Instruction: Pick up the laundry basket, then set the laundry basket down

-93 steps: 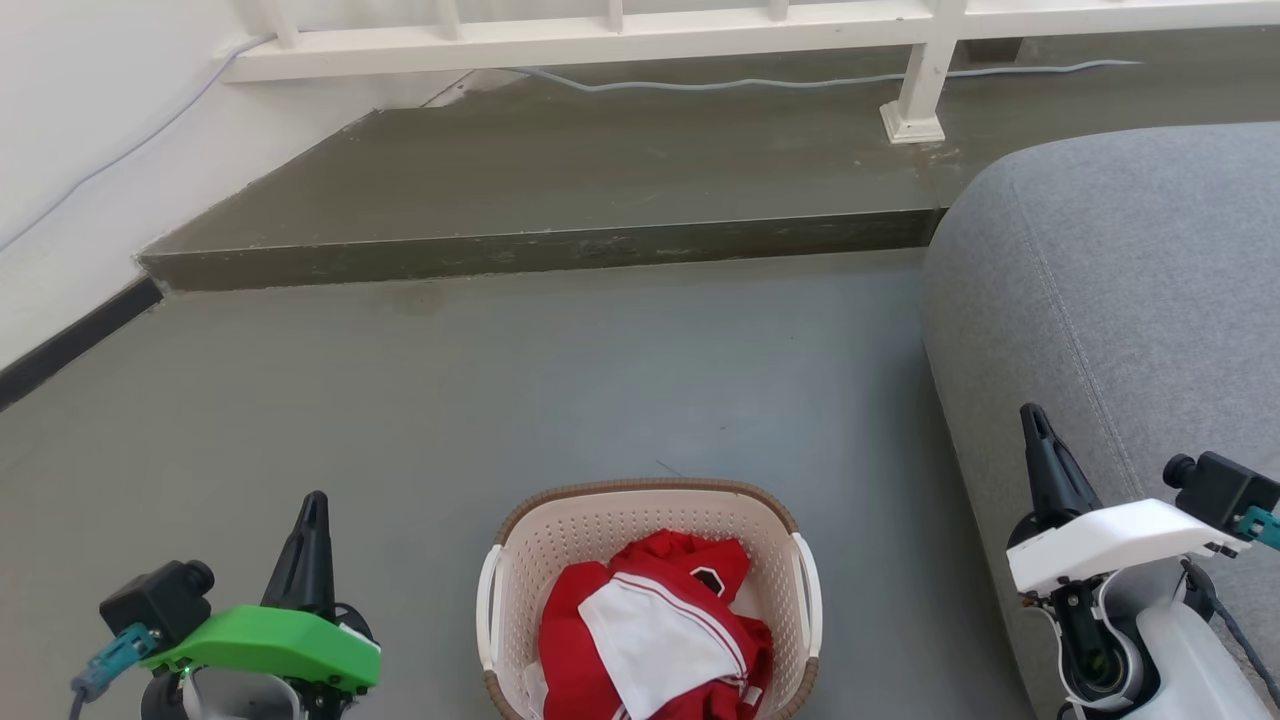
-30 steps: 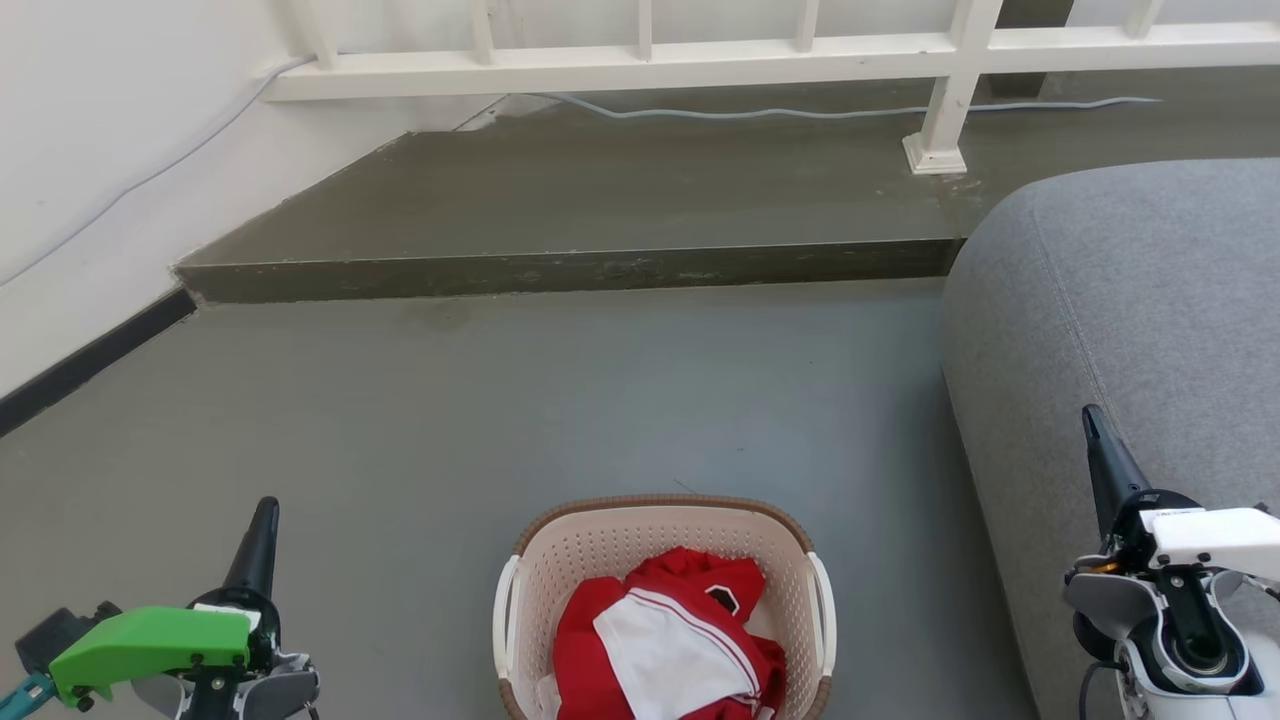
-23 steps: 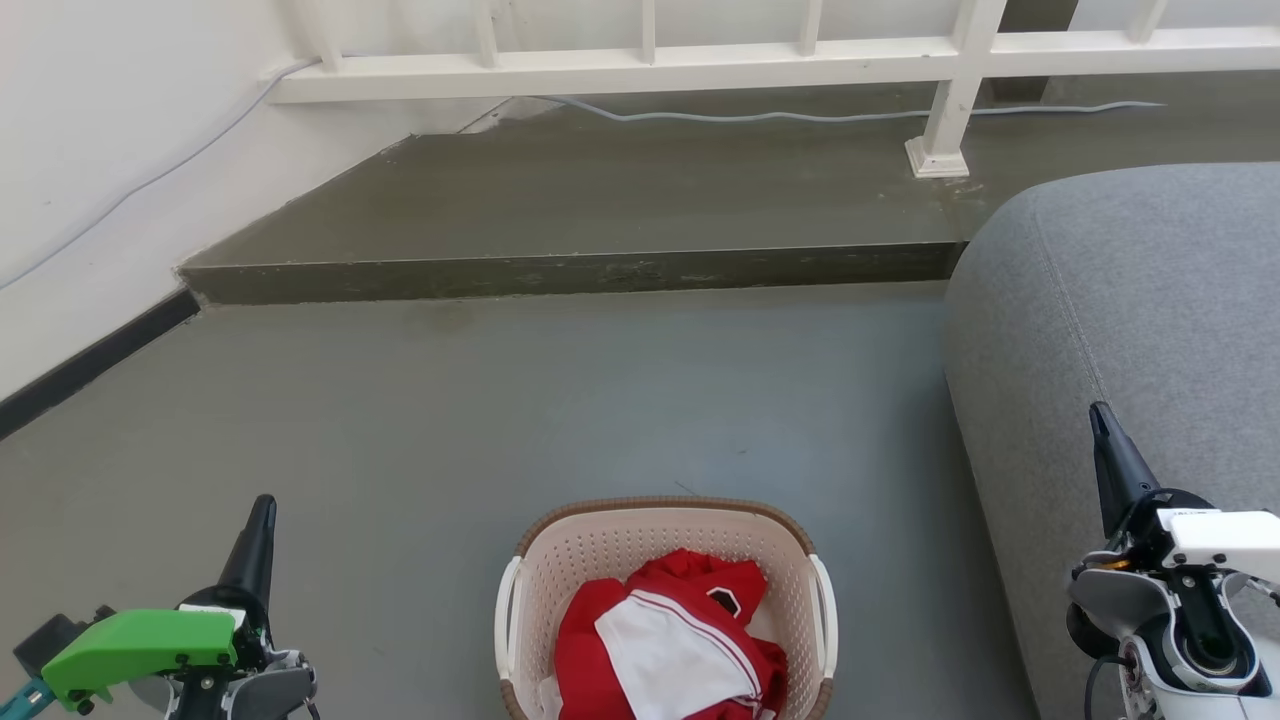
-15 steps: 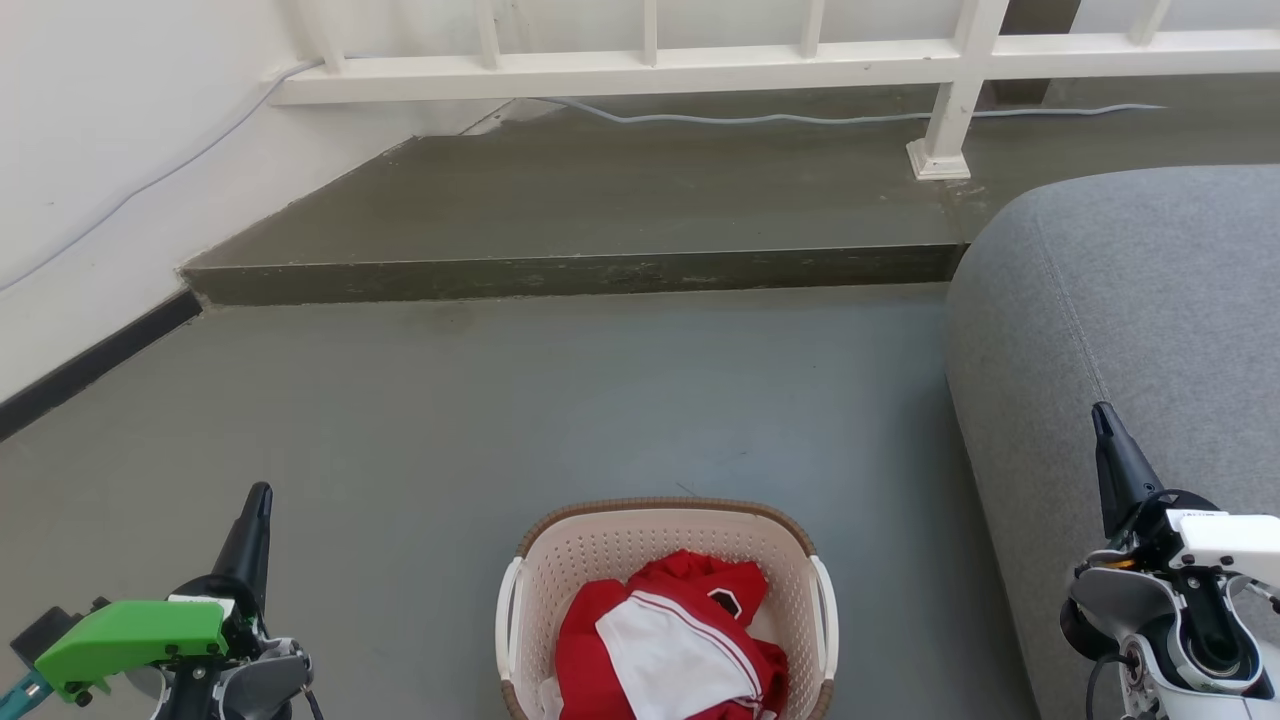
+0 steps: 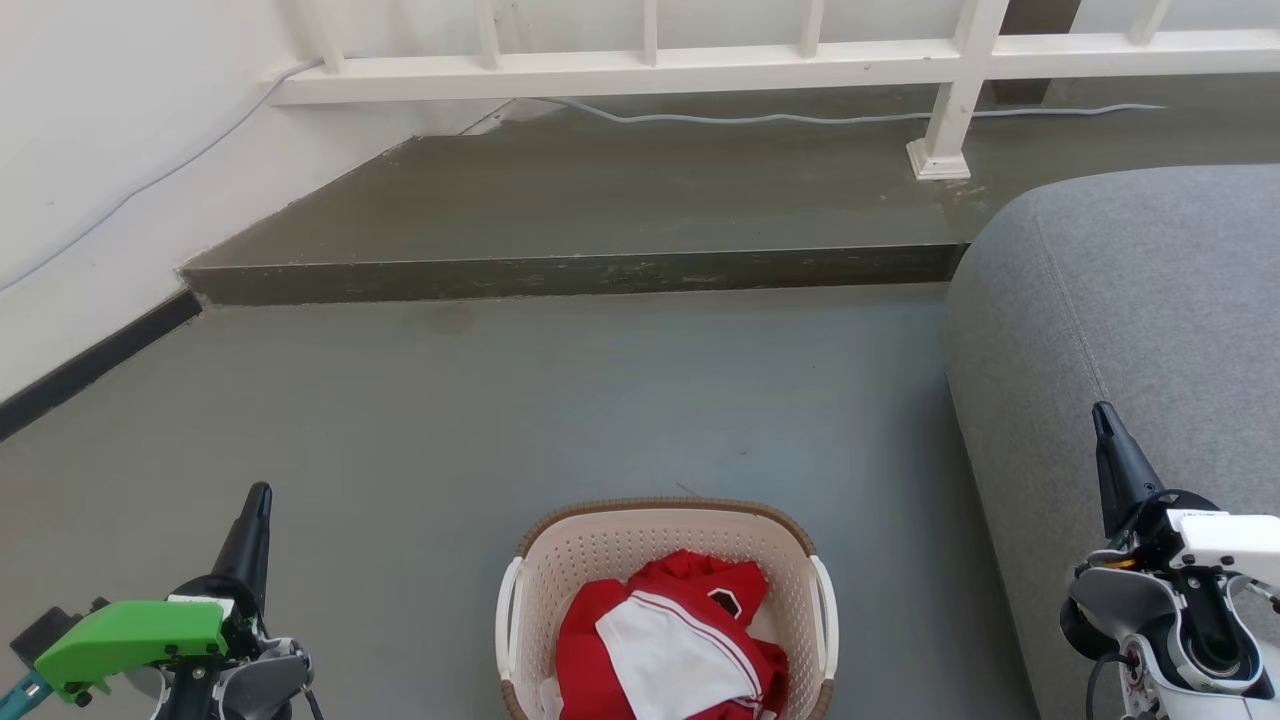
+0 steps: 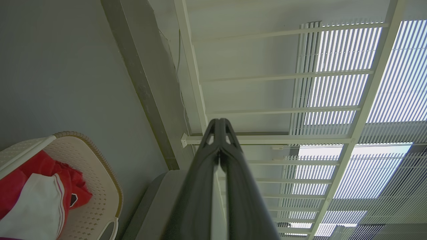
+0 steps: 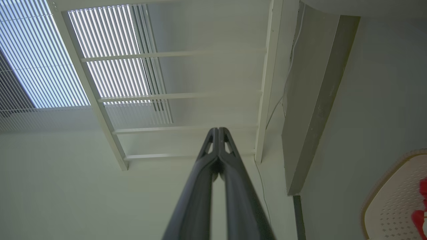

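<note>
Two dark grippers are seen low in the head view, each with its fingers pressed together and nothing held between them. The left gripper (image 5: 257, 503) is raised at the lower left, with a green cover (image 5: 130, 635) on its wrist. The right gripper (image 5: 1104, 425) is raised at the lower right, in front of the grey sofa (image 5: 1120, 300), with a white cover (image 5: 1225, 530) on its wrist.

The laundry basket (image 5: 592, 560) is set on the grey floor (image 5: 600, 400) at the bottom middle of the head view. It lies between the two grippers, well apart from both and touched by neither. A red and white garment (image 5: 660, 640) is heaped inside it. A small dark emblem (image 5: 722, 600) is carried on the red cloth, but it is too small to be read.

In the left wrist view the basket is caught at the lower left; in the right wrist view part of its rim is caught at the lower right edge.

Beyond the basket a raised step (image 5: 570, 265) is crossed by a pale cable (image 5: 750, 116) below a white railing (image 5: 650, 70).
</note>
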### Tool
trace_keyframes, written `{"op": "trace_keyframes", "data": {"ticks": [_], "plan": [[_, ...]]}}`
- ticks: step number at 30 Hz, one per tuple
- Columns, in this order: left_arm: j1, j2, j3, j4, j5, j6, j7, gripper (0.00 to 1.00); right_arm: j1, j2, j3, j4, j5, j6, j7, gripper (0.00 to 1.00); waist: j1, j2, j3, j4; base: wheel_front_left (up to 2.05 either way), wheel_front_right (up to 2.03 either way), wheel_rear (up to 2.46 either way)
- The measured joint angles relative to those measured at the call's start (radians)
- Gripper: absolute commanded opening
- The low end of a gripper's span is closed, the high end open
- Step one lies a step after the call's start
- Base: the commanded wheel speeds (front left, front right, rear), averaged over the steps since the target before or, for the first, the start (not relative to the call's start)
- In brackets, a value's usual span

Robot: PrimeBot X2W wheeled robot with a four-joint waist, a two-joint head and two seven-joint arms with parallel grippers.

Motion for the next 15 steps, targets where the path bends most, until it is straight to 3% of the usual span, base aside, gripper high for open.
{"op": "trace_keyframes", "data": {"ticks": [15], "plan": [[0.0, 0.0, 0.0, 0.0, 0.0, 0.0, 0.0, 0.0, 0.0, 0.0, 0.0, 0.0, 0.0, 0.0, 0.0, 0.0, 0.0, 0.0, 0.0, 0.0, 0.0, 0.0, 0.0]]}}
